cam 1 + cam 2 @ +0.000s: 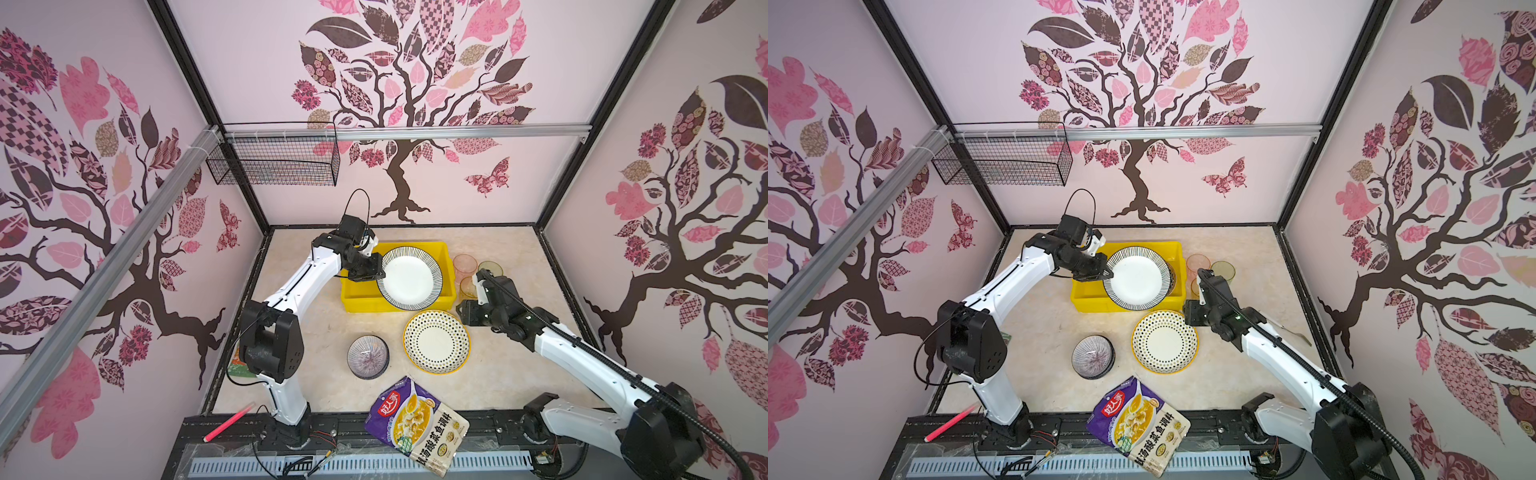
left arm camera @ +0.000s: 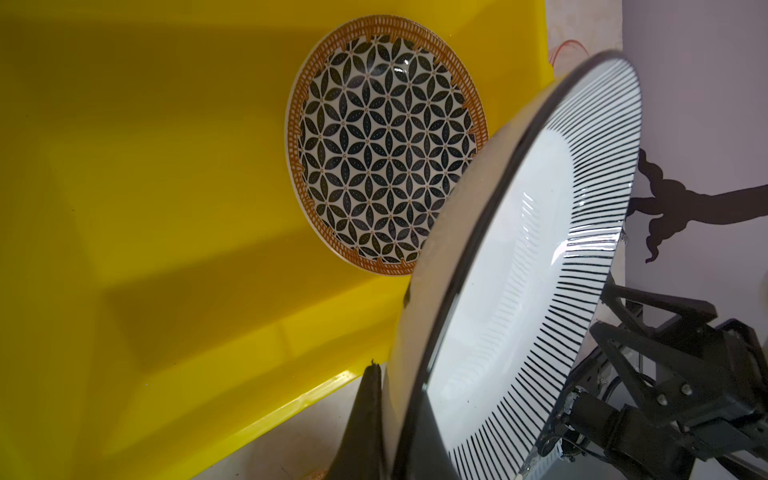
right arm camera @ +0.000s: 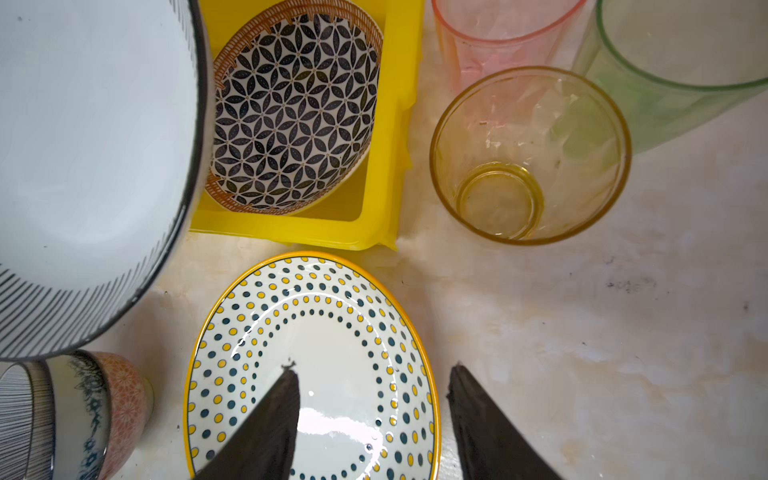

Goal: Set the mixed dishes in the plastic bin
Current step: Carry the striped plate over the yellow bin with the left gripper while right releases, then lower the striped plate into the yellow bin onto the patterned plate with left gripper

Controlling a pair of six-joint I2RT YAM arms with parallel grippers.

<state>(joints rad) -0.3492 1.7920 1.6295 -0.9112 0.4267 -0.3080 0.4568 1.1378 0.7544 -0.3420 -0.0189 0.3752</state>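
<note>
A pale marbled surface (image 1: 324, 332) carries everything. Toward its back stands the yellow bin (image 1: 357, 303), low-walled and wider than any plate here.

Over the bin hangs the striped plate (image 1: 409, 278), white in the middle with fine black lines around its rim. It is tilted, and in both top views its near edge covers part of the bin's front wall. The left tool (image 1: 376, 272) is clamped on this plate's left rim, pinching it between its fingers (image 2: 368, 415). Whether the plate touches the bin cannot be told.

A purple pouch (image 1: 417, 424) lies at the front edge of the surface, partly over the black rail (image 1: 332, 428).

The dotted plate (image 1: 436, 341), yellow-rimmed, lies flat on the surface just in front of the bin's right corner. The right tool (image 3: 374, 370) hovers at this plate's right side with its jaws apart, gripping nothing. In the right wrist view one finger is over the plate and the other is past its rim, over bare surface.

Inside the bin, at its right end, lies the petal-patterned plate (image 3: 291, 116) with a brown woven-look rim. In the top views the striped plate hides most of it.

A stack of small bowls (image 1: 368, 356) sits left of the dotted plate, apart from both tools.

Three cups stand upright beside the bin's right wall: the pink tumbler (image 1: 464, 264), the green tumbler (image 1: 490, 268) and the amber tumbler (image 1: 468, 286). The amber one is nearest the right tool.
</note>
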